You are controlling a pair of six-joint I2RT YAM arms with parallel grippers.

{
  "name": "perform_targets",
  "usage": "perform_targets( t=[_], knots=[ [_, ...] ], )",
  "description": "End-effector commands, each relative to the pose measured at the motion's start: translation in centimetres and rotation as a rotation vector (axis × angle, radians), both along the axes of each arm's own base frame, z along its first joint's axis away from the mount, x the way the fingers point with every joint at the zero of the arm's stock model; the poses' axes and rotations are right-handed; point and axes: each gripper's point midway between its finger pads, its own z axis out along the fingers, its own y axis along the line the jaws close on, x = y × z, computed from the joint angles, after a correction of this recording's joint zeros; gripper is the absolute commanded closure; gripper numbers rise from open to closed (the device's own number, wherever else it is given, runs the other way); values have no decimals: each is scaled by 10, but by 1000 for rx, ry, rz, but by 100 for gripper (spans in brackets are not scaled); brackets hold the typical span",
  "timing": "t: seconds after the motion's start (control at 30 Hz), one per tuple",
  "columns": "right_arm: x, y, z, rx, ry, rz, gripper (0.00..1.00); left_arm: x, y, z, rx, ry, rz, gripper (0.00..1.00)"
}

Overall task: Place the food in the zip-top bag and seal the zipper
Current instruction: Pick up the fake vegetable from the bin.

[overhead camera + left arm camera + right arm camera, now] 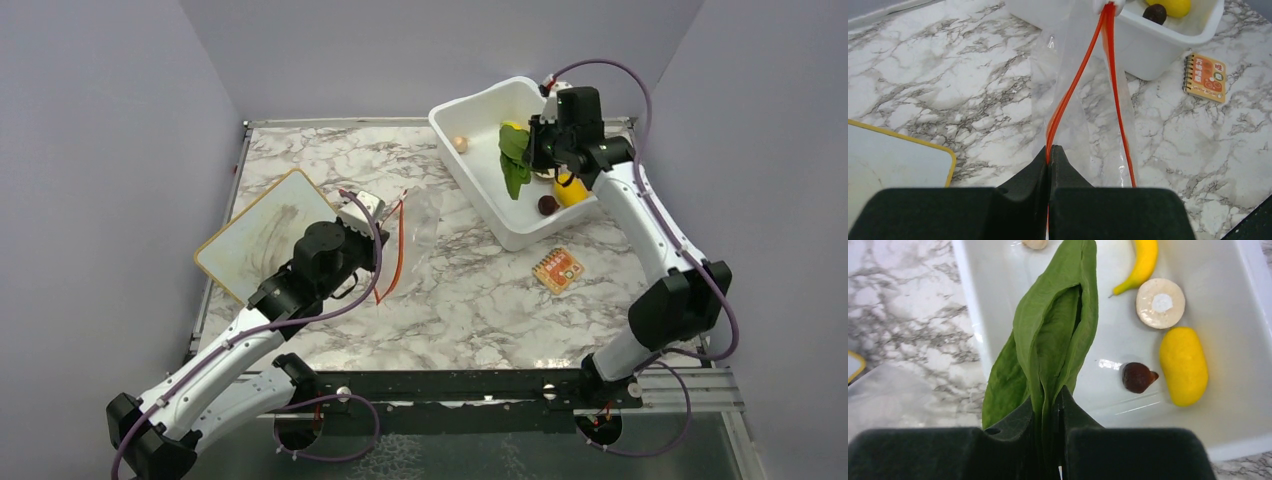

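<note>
Plainly, the long dark-green leafy vegetable was not in the bag. It hung from the right fingers, which were clamped together on its stalk end. The leaf stretched out over the inside of the white tub. The other food lay on the tub's floor. The banana was toward the far side, with a round beige disc just beside its tip. The yellow oval fruit lay nearer, and a small dark brown piece sat just beside it. A small beige piece rested apart from these, near the tub's left wall as the top camera showed it.

The zip-top bag was held up above the marble surface to the left of the tub, between it and a white board with a yellow edge. Its zipper showed as two red-orange strands that stood apart along most of their length and met at the far end, so the mouth was unsealed. The left fingers were pressed together on the middle of one strand, with clear film spreading to either side of it. A small orange patterned square lay flat on the surface just in front of the tub, well apart from the bag.
</note>
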Motion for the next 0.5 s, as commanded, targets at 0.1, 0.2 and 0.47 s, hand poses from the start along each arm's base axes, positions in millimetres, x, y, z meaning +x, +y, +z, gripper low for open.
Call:
perform_targets(
  t=[0.1,0.2,0.47],
  knots=[
    [-66,39,52,211,-43,184,99,28,10,40,0,-125,122,100],
    [-90,50,67,256,-73,257,99,34,13,47,14,-138,152,100],
    [-166,77,98,436,-121,537,99,57,30,50,121,-162,289,100]
  ],
)
